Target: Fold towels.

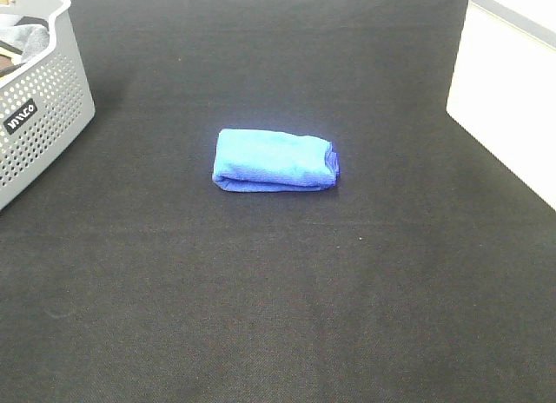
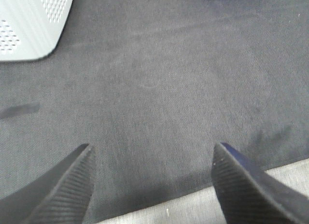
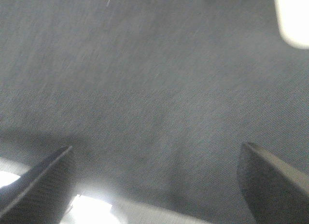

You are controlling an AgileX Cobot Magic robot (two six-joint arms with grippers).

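your blue towel [image 1: 274, 161] lies folded small in the middle of the bench [image 1: 278, 316], so the folding looks done. both your left fingers [image 2: 72, 183] and right fingers [image 3: 46, 183] are spread apart over bare bench, holding nothing, well away from the towel.

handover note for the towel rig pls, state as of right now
Left gripper: open, empty, above bare black mat near the table's front edge.
Right gripper: open, empty, also over bare mat.
Blue towel: folded into a compact bundle, lying mid-mat, clear of both arms.
Grey perforated basket: far left corner, something dark inside, can't identify it.
Done: the visible towel looks folded.
Left: check the fold is tidy; whether more towels wait in the basket can't be told from here.
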